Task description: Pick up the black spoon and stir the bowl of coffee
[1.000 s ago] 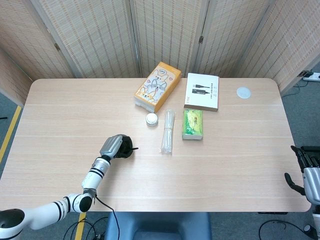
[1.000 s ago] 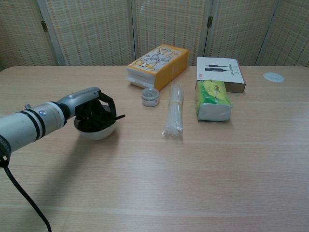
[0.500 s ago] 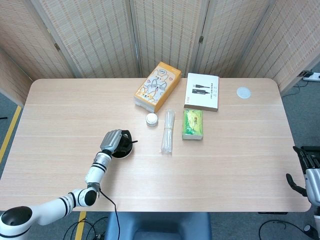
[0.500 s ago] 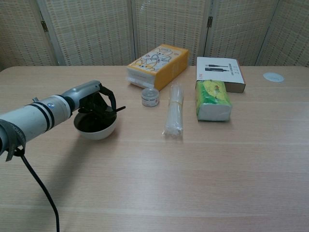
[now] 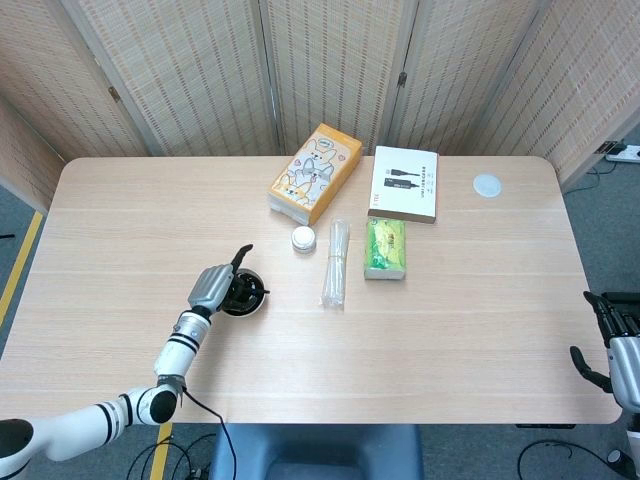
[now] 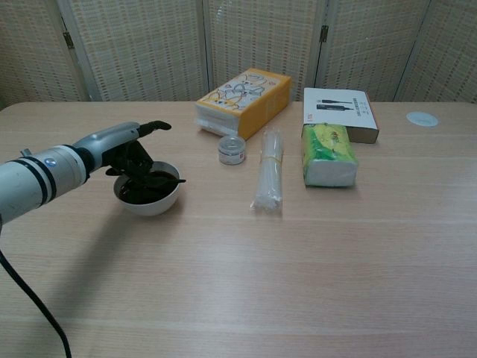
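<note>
Grey-shelled left robot hand (image 6: 128,149) over white bowl (image 6: 147,201), fingers opening, black spoon (image 6: 153,179) let go, spoon tip down in dark coffee (image 6: 143,191). Bowl on worktop (image 6: 246,253), left of straw bundle (image 6: 268,177). Half second back hand covered bowl's far side; now shifted left, one finger raised. Right robot hand (image 5: 612,340) idle off worktop's right edge, fingers apart, holding nothing.

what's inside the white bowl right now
Dark coffee fills the white bowl, and the black spoon let go by the left hand dips into it. The spoon's submerged tip is hidden.
</note>
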You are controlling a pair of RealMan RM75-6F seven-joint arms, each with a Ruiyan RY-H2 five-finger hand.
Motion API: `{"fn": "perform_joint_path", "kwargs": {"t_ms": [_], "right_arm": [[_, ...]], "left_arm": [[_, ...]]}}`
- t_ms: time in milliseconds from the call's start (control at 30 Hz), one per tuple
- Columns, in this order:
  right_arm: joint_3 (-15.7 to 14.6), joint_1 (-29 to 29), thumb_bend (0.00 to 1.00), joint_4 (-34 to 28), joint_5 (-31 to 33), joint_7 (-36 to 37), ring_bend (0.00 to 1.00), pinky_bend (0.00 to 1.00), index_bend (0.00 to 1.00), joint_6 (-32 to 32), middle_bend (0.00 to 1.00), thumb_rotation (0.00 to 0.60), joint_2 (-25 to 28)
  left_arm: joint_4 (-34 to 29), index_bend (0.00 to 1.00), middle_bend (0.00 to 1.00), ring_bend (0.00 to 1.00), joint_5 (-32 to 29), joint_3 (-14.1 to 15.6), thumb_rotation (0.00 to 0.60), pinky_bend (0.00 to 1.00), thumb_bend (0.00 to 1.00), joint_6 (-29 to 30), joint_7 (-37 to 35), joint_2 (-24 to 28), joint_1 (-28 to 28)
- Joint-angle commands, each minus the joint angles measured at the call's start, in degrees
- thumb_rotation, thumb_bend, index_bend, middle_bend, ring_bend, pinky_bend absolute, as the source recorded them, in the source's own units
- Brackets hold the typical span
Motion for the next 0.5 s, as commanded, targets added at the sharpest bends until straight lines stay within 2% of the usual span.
{"fn": "perform_joint_path", "kwargs": {"t_ms": [33,133,267,367,433,500], "right_arm": [[0.05,-0.14,0.27,-0.26,-0.16,-0.25,0.28,0.25,0.1,0.41,0.19,0.6,0.19],[0.23,-0.25,0.27,-0.66,-0.32,-0.52,0.28,0.25,0.1,0.97,0.19,0.6,0.57],[0.58,-0.37,0.27,-1.52,0.12,-0.33,0.28,0.25,0.1,1.15,0.19,0.6,1.44],[0.63,-0.33,0.27,-2.33,0.19,0.39,0.28,0.25,0.1,0.92,0.19,0.6,2.14],[0.51,-0.26,0.27,-2.82,0.05,0.98,0.28,0.25,0.1,0.68,0.19,0.6,2.44],[0.32,-0.08,0.27,-3.52,0.32,1.76,0.28,0.25,0.1,-0.28,0.19,0.6,2.97]], "left_arm": [[-5.47,0.0,0.85,0.88,1.15,0.01,0.6,0.91,0.27,3.28,0.23,3.82,2.04],[-9.74,0.0,0.8,0.85,2.63,-0.36,0.6,0.91,0.27,7.16,-0.25,6.85,4.08],[-14.5,0.01,0.68,0.72,3.78,0.21,0.6,0.87,0.27,11.51,1.85,11.89,6.86],[-15.36,0.18,0.54,0.53,4.67,1.2,0.6,0.71,0.27,14.97,4.04,14.82,9.04],[-15.19,0.23,0.48,0.44,5.26,1.86,0.6,0.61,0.27,17.13,4.96,16.07,10.44],[-15.08,0.24,0.45,0.39,6.22,2.6,0.6,0.54,0.27,19.99,5.45,17.32,12.31]]}}
